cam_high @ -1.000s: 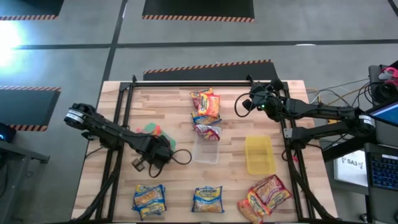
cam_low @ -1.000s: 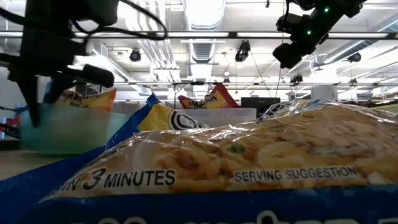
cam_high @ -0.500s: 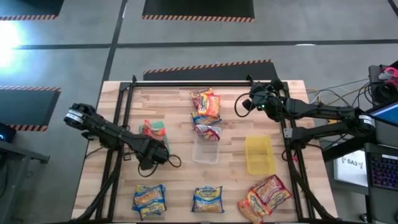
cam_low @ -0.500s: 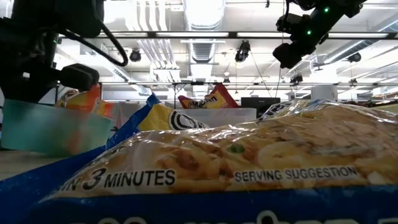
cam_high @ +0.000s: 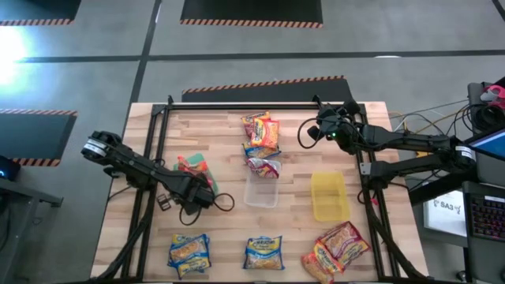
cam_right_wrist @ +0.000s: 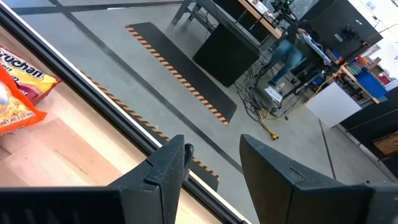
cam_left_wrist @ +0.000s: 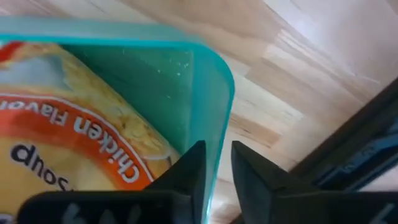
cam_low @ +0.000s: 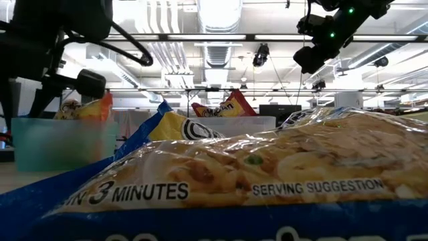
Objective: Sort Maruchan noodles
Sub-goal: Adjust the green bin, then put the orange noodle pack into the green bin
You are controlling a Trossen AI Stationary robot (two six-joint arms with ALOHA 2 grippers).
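Note:
A green bin (cam_high: 192, 166) stands left of the table's middle with an orange chicken packet (cam_left_wrist: 81, 130) inside. My left gripper (cam_high: 199, 184) is opening around the bin's wall at its near right side. More Maruchan packets lie in a pile at the far middle (cam_high: 261, 130). Two blue ones (cam_high: 189, 252) (cam_high: 263, 252) and a red-orange heap (cam_high: 338, 248) lie along the near edge. My right gripper (cam_right_wrist: 211, 149) hovers open above the far right part of the table (cam_high: 322, 130), touching nothing. My left gripper is letting go of the green bin's wall by its rim (cam_left_wrist: 214, 134), near a rounded corner. One finger (cam_left_wrist: 186, 171) is inside the bin beside the packet and the other finger (cam_left_wrist: 252, 174) is outside. The bin stands level in the low view (cam_low: 60, 144).
A clear bin (cam_high: 262, 189) sits at the table's middle and a yellow bin (cam_high: 329, 196) to its right. A blue packet (cam_low: 254, 181) fills the low view's foreground. Black frame rails (cam_high: 150, 158) run along both sides of the table. Bare wood lies between the bins and the near packets.
My left gripper has turned at the wrist while holding the green bin. The bin tipped midway, then came back level, shifted a little toward the table's left. The orange packet inside now shows more from above. The right arm has kept still.

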